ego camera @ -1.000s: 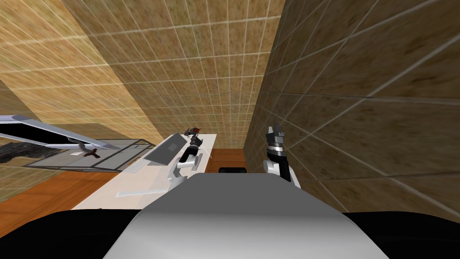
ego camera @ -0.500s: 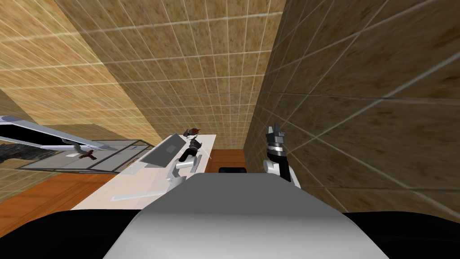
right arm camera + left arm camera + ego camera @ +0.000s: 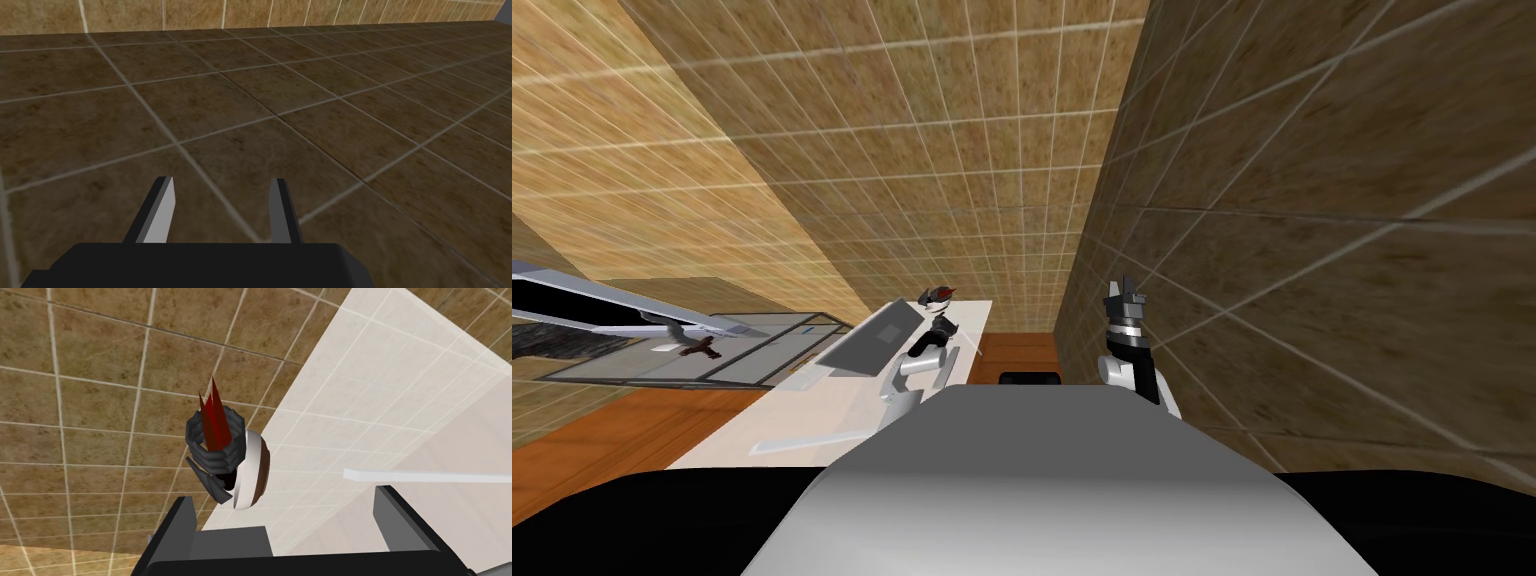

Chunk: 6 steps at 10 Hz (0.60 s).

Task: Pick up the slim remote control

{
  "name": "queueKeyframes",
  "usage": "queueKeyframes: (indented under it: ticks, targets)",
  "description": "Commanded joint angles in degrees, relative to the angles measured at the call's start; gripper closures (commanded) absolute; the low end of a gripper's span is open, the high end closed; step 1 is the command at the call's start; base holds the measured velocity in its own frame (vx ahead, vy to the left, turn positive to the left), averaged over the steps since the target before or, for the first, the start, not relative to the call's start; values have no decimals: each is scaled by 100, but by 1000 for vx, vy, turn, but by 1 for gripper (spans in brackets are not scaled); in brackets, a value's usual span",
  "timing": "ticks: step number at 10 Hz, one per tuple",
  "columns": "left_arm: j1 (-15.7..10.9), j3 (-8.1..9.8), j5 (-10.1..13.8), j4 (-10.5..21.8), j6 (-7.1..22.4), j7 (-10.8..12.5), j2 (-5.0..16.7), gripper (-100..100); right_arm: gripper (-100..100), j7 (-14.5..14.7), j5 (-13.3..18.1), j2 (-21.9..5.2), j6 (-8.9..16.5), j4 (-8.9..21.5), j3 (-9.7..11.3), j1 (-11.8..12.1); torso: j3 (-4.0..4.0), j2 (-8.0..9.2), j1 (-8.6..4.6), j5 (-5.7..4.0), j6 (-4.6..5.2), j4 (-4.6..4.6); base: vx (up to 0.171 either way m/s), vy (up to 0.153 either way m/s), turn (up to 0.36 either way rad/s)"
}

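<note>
Over the white tabletop, the left gripper has its jaws spread, near a thin white stick. On the right gripper, jaws are spread too.

1. The slim remote control is a plain white, very thin, straight bar, seen nearly edge-on.
2. It lies flat over the pale bench, with one squared end in view.
3. That end sits just beyond one of the left gripper's fingers, outside the gap between them. Whether they touch cannot be told.
</note>
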Motion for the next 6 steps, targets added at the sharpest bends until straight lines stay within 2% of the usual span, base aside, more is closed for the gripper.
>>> queueKeyframes:
  ticks: [1,2,3,4,5,6]
  targets:
    - [-50,49,0,85,286,81,-22,-100,0,0,0,0,0,0,0,0,0,0,0,0,0,0,42,-2,-1]
    - [-50,49,0,85,321,81,-22,-100,0,0,0,0,0,0,0,0,-1,-1,1,0,1,0,17,0,-1]
    - [-110,167,76,288,551,229,-3,-100,0,0,0,0,0,0,0,0,3,5,0,0,0,1,39,-4,-8]
    - [-110,167,76,288,708,229,-3,-100,0,0,0,0,0,0,0,0,1,1,0,0,0,0,40,-9,-3]
    - [-169,285,152,489,891,373,9,-100,0,0,0,0,0,0,0,0,0,1,-1,0,0,0,42,-5,-2]
    - [-169,285,152,489,1048,373,9,-100,0,0,0,0,0,0,0,0,-2,-2,-1,0,1,-1,40,-3,-5]
